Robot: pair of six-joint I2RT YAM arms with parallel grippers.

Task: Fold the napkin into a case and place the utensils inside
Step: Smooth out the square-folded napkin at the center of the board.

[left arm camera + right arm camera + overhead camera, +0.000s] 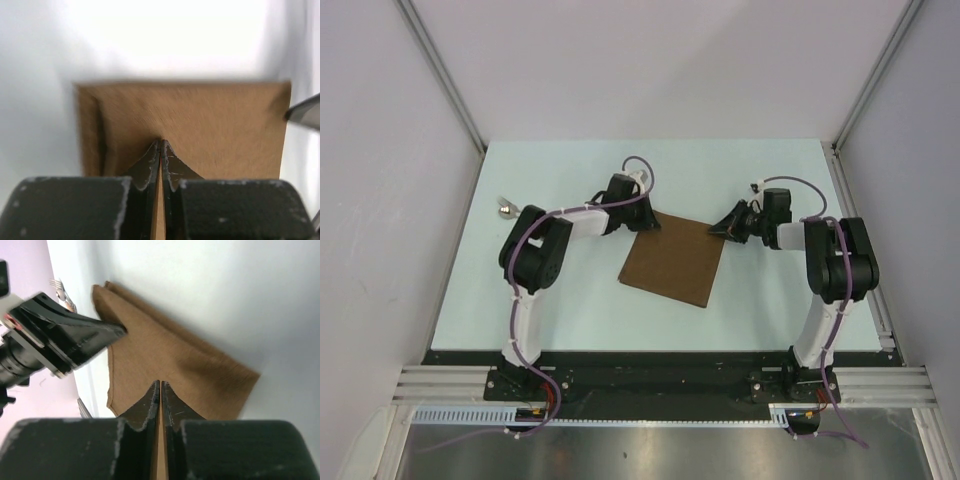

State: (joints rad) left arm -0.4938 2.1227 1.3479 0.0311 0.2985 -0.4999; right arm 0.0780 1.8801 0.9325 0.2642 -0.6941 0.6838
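The dark-brown napkin (672,262) lies flat in the middle of the pale table, turned slightly. My left gripper (648,224) is at its far left corner and my right gripper (720,230) is at its far right corner. In the left wrist view the jaws of the left gripper (161,142) meet at the tips with nothing pinched between them. The right gripper (160,383) is likewise shut above the napkin (170,355). The utensils (505,208) lie at the table's far left, a fork (62,291) showing in the right wrist view. No folded case is in view.
Grey enclosure walls with metal posts (445,75) surround the table. A rail (865,250) runs along the table's right edge. Both arm bases (520,380) stand at the near edge.
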